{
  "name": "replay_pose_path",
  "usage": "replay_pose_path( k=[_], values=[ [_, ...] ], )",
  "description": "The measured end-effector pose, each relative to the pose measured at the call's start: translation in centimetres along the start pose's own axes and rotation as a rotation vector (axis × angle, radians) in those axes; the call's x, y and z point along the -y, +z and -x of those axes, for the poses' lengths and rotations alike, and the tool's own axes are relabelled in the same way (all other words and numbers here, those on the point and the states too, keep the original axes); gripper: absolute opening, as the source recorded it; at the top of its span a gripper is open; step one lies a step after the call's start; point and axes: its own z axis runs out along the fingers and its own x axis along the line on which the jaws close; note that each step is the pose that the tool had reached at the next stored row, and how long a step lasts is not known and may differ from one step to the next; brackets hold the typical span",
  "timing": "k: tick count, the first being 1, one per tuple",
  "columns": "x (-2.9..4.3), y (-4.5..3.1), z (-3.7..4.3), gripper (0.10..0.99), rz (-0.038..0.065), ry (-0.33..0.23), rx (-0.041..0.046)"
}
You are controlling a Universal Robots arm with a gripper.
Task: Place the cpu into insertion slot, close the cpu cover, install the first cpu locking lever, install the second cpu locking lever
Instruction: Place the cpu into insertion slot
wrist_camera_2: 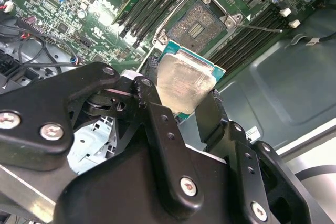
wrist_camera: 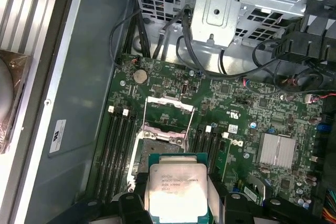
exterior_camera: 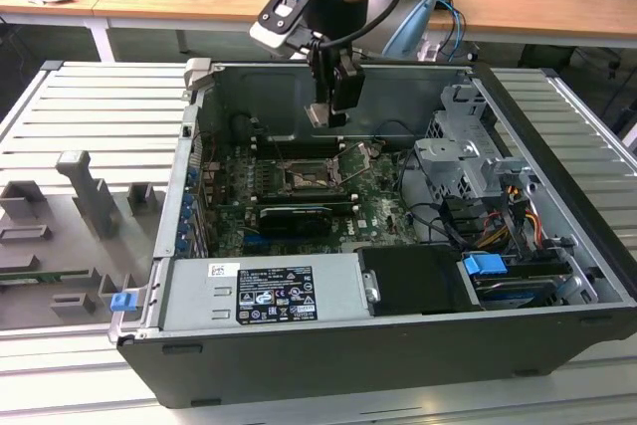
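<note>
My gripper is shut on the cpu, a flat square chip with a pale metal face and green edge, held by two opposite sides between black fingers. In the exterior view the gripper hangs with the cpu inside the open computer case, well above the board. The insertion slot lies open below it, dark centre bare, silver rim around. In the first wrist view the cpu partly hides the insertion slot, and the cpu cover is swung open on the slot's far side.
Long black memory slots flank the socket on both sides. A black card, a grey power supply and a metal drive cage with cables crowd the case. Grey fixtures stand on the table at the exterior view's left.
</note>
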Motion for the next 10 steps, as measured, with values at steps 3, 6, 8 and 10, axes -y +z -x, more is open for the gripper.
replay_pose_path(
  k=[3,6,8,10],
  values=[
    [0.01,0.17,0.00,0.529,0.000,0.000,0.0000],
    [0.03,0.31,0.00,0.529,0.000,0.000,0.0000],
    [0.04,0.41,0.01,0.529,0.000,0.001,0.0001],
    [0.05,0.52,0.01,0.529,0.000,0.001,0.0001]
  ],
)
